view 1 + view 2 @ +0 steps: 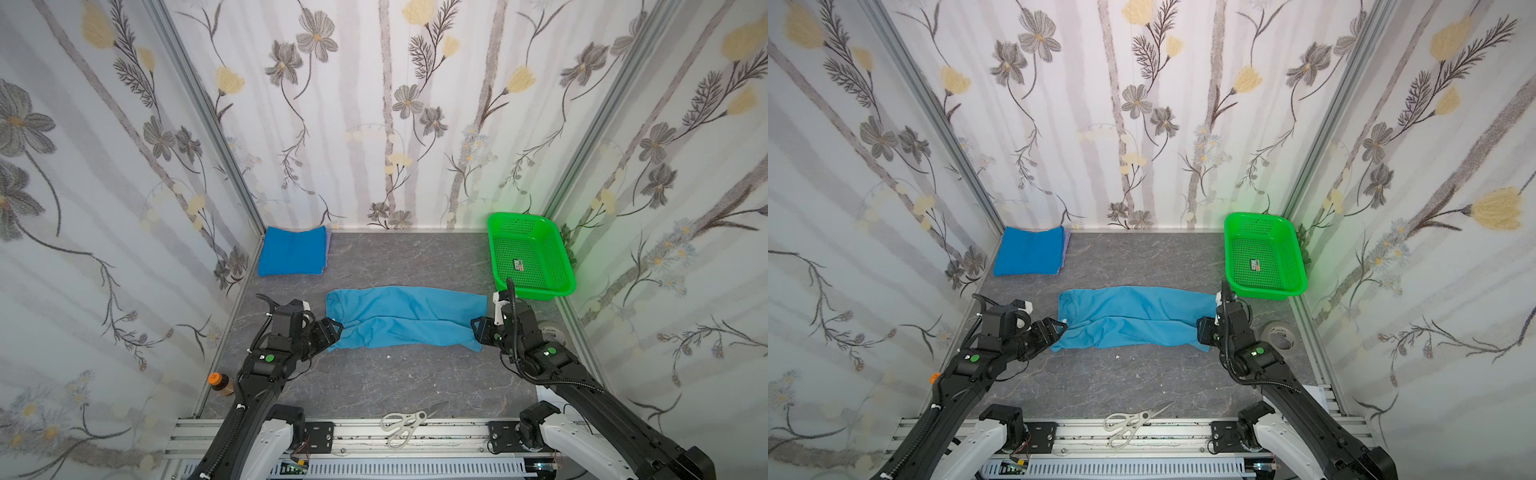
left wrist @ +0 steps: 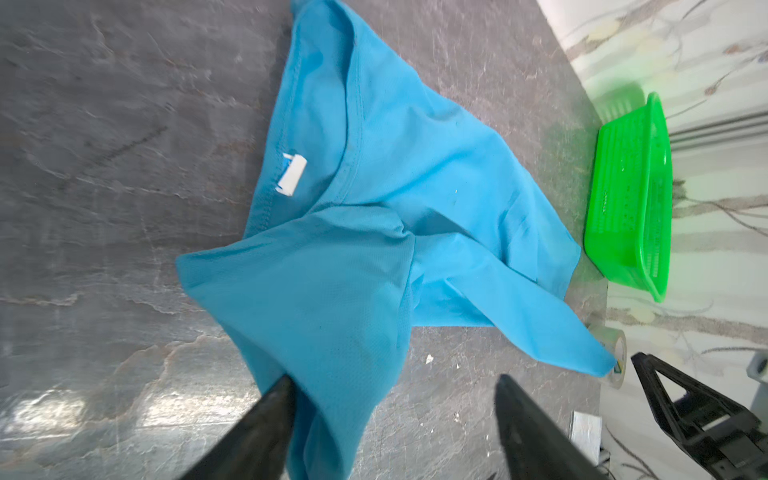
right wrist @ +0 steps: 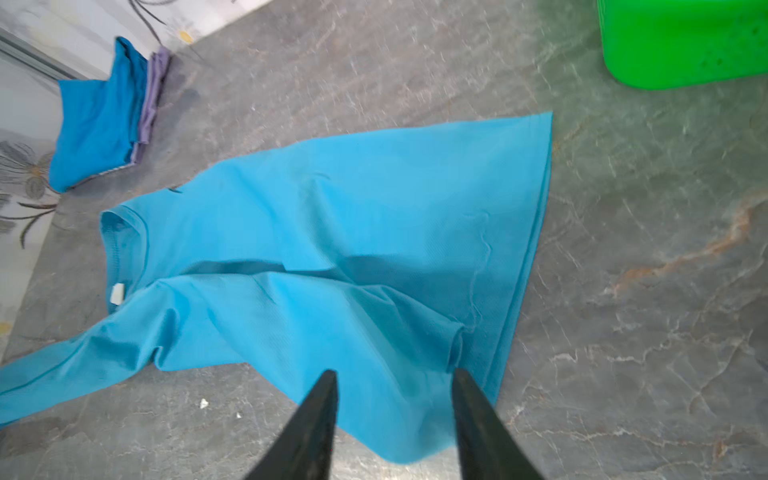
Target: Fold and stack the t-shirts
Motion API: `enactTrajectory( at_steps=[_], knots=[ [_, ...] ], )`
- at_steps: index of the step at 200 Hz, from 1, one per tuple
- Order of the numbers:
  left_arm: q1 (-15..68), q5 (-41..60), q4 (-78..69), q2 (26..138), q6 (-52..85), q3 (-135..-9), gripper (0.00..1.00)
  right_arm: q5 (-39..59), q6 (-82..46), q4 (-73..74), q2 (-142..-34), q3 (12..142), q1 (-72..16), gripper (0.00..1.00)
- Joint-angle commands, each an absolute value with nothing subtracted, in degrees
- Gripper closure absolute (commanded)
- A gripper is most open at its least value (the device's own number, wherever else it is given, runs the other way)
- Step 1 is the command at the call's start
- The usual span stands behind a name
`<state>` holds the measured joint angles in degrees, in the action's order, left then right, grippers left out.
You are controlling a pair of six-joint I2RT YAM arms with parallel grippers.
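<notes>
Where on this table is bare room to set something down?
Bare table lies at the back, between the folded stack and green basket, and in front, between the light blue shirt and scissors. The middle is crowded: shirt, left gripper, right gripper.

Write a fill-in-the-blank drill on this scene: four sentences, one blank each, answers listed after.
1. In both top views, the folded stack sits in the far ___ corner.
2. The basket is ___ in colour.
3. The white-handled tool is a pair of ___.
4. The light blue shirt has a neck label that is ___.

Missing words: left; green; scissors; white.
</notes>
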<state>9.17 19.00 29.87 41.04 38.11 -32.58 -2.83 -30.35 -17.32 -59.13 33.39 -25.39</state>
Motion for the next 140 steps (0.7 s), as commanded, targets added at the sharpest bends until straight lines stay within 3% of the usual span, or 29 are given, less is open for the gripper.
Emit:
enactTrajectory(
  at_steps=[1,33,61,115,140],
  knots=[
    [9.1,12.3,31.5,36.8,40.7,-33.7,0.00,-5.3,-27.1,-17.6,-60.9,37.2,-25.5,0.44],
    [8.7,9.9,35.0,35.2,41.2,-33.7,0.00,-3.9,-24.3,-17.0,-61.9,39.4,-25.4,0.31],
    [5.6,14.3,32.9,43.9,44.0,-33.0,0.00,2.5,-23.5,-17.9,-67.8,42.1,-25.7,0.28],
    [-2.4,18.0,26.9,54.3,50.7,-32.0,0.22,8.1,-23.4,-14.5,-74.4,42.0,-29.5,0.26],
    [-5.0,20.8,24.2,57.0,52.6,-30.2,0.27,7.8,-23.1,-14.7,-74.8,42.3,-29.8,0.26]
  ],
)
